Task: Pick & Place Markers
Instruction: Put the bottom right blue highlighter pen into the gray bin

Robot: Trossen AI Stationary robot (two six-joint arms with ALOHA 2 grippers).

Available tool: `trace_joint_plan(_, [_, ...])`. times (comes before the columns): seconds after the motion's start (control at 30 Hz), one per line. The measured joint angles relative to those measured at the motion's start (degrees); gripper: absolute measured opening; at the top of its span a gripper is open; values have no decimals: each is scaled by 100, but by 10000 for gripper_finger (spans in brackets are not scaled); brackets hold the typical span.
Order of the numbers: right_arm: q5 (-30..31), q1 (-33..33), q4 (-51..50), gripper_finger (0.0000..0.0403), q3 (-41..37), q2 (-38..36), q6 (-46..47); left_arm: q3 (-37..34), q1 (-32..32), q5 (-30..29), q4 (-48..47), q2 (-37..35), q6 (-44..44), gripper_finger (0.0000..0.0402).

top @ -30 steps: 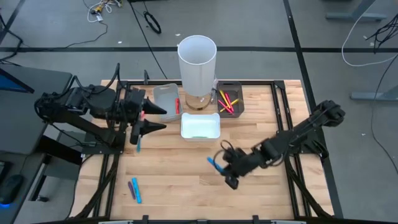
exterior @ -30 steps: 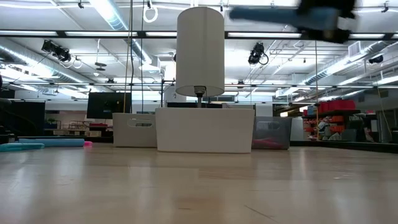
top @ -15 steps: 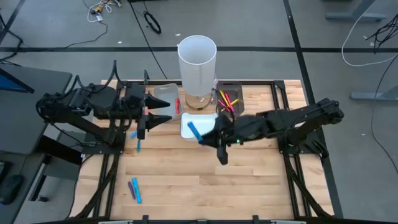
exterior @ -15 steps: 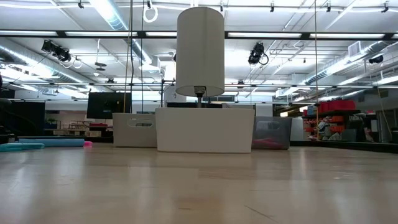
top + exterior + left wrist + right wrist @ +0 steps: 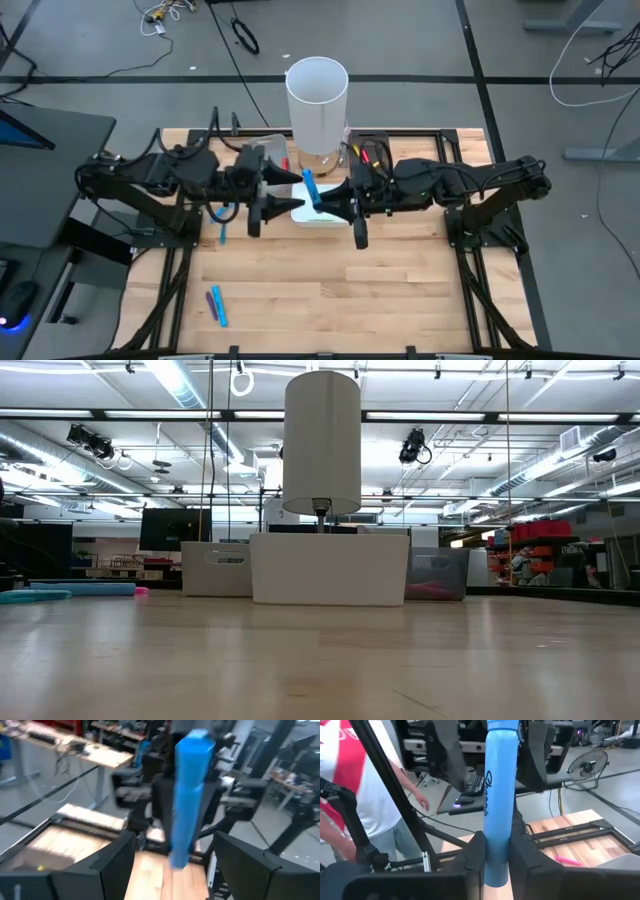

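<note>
**Operator:** State the layout, large items first.

**Technician:** The wooden bench [image 5: 400,290] carries a tall white cylinder [image 5: 317,105] at the middle of its far edge. Three trays sit around the cylinder's base: a grey one [image 5: 262,152] to its left, a white one [image 5: 322,213] in front, and a dark one [image 5: 380,150] to its right, largely covered by the right arm. Both arms reach inward and meet above the white tray.

**Operator:** Gripper states?

**Technician:** The right gripper [image 5: 328,200] is clamped on a blue marker [image 5: 310,188], which stands up between its fingers [image 5: 472,855] in the right wrist view. The left gripper [image 5: 280,195] faces it with jaws spread wide, nothing held; the marker sits just beyond its fingertips [image 5: 112,865].

**Operator:** Other markers?

**Technician:** A blue one [image 5: 222,222] lies near the left edge beside the left arm, and a purple and blue pair [image 5: 216,305] lies near the front-left corner. Red and yellow ones probably remain in the dark tray, though the arm hides most of it.

**Operator:** Procedure for this step?

**Technician:** This appears to be a handover. Centre the left jaws on the exposed barrel, clear of the right fingers. Close the left fully before the right releases. Keep both wrists steady; a slanted grip may let the marker slip.
</note>
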Motion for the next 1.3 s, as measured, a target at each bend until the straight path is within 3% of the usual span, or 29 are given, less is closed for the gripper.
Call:
trace_joint_plan(0.5, [-290,199,158,45,2,329,25,-2,155,709,711,598,-116,268])
trace_joint_plan(0.7, [87,238,149,45,2,309,-198,-2,153,717,721,587,-139,255])
trace_joint_plan(1.07, [219,130,287,45,2,200,-403,-2,155,726,693,565,-147,251])
trace_joint_plan(1.3, [219,130,328,45,2,194,-423,0,155,640,717,563,-214,196])
